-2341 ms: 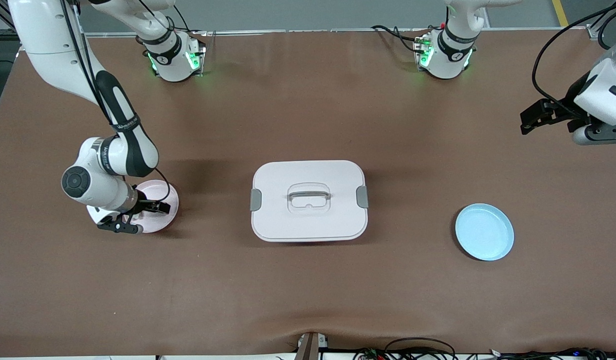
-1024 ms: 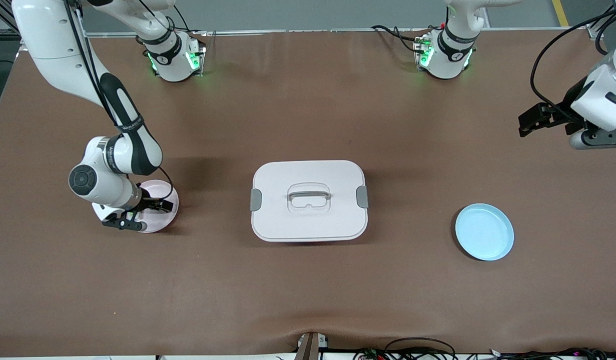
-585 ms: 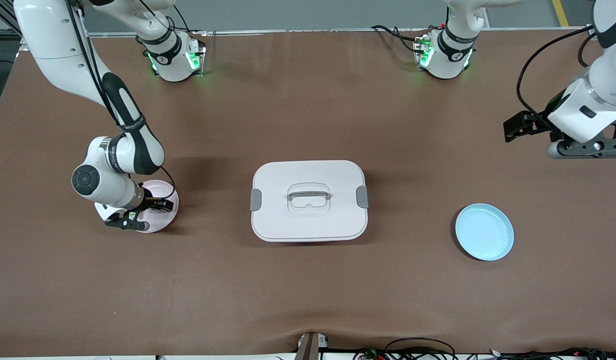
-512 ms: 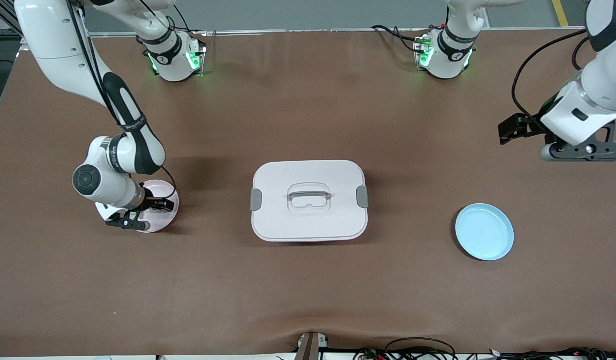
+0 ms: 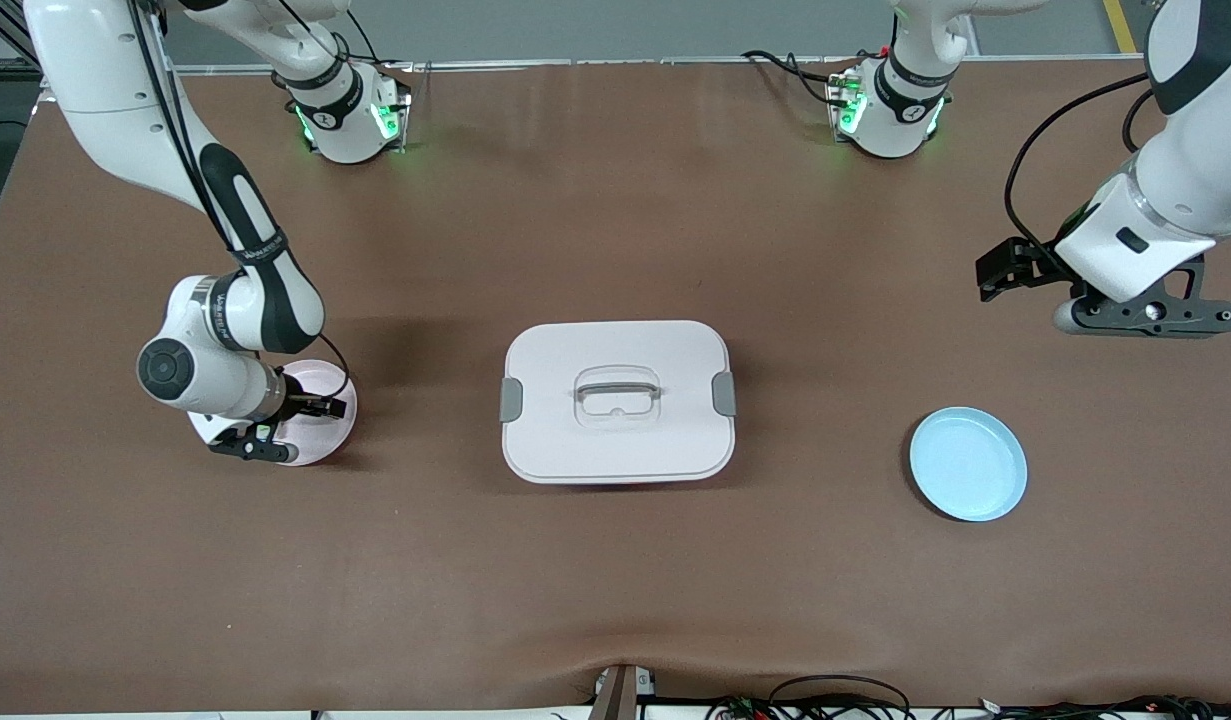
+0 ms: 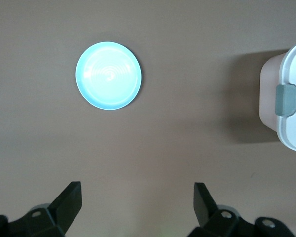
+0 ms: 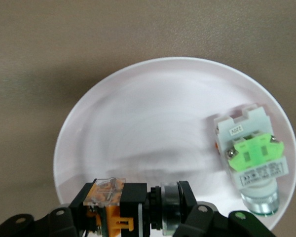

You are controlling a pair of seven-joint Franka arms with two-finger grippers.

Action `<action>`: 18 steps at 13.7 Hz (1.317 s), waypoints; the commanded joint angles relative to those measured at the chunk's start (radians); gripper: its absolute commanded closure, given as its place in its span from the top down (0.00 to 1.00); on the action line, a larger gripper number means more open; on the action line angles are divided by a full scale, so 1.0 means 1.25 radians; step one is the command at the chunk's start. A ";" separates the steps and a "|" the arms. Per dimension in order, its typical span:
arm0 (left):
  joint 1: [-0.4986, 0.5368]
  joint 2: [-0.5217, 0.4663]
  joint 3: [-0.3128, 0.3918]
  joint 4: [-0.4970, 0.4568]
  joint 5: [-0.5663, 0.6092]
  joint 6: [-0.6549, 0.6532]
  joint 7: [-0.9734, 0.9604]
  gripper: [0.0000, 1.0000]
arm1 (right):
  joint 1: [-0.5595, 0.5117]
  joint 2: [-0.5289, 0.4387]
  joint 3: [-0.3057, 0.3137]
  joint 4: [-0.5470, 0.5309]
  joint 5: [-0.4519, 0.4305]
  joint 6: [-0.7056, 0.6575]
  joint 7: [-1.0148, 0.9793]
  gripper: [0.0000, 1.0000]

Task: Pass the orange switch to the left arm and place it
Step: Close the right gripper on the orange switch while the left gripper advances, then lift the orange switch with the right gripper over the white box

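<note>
The orange switch (image 7: 119, 207), a small black block with an orange middle part, is held between the fingers of my right gripper (image 7: 133, 210), which is shut on it. The right gripper (image 5: 325, 408) is low over the pink plate (image 5: 327, 436), at the right arm's end of the table. I cannot tell whether the switch touches the plate. My left gripper (image 5: 993, 272) hangs open and empty over bare table at the left arm's end; its fingers (image 6: 69, 200) stand wide apart. The white box (image 5: 575, 445) with grey latches sits mid-table between the two arms.
A white block with a green centre (image 7: 251, 155) lies on the pink plate (image 7: 153, 123) beside the held switch. A pale blue plate (image 5: 968, 463) (image 6: 108, 75) lies between the box (image 6: 293, 98) and the left arm's end, nearer the front camera than the left gripper.
My right gripper has shut on the orange switch over the pink plate. The left arm has swung in from the table's end toward the middle, still open.
</note>
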 commanded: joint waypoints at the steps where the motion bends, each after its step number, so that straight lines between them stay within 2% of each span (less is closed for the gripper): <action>1: 0.006 -0.007 -0.001 0.013 0.001 -0.005 0.016 1.00 | -0.004 -0.044 0.000 0.037 0.075 -0.114 0.008 0.00; 2: 0.007 -0.008 0.000 0.015 0.001 -0.005 0.015 1.00 | -0.004 -0.054 0.000 0.061 0.106 -0.172 0.015 0.00; 4: 0.007 -0.008 0.007 0.032 0.012 -0.009 0.010 1.00 | 0.004 -0.057 0.002 0.118 0.122 -0.261 0.081 0.00; 7: 0.032 0.003 0.020 0.042 0.002 -0.009 0.015 1.00 | 0.037 -0.064 0.038 0.196 0.161 -0.338 0.291 0.00; 11: 0.036 0.024 0.015 0.046 0.009 -0.011 0.010 1.00 | 0.137 -0.054 0.065 0.318 0.209 -0.347 0.577 0.00; 15: 0.043 0.025 0.021 0.064 0.010 -0.045 0.009 1.00 | 0.240 -0.010 0.065 0.417 0.268 -0.341 0.789 0.00; 18: 0.043 0.030 0.021 0.069 0.009 -0.045 0.009 1.00 | 0.299 0.064 0.065 0.538 0.272 -0.337 0.944 0.00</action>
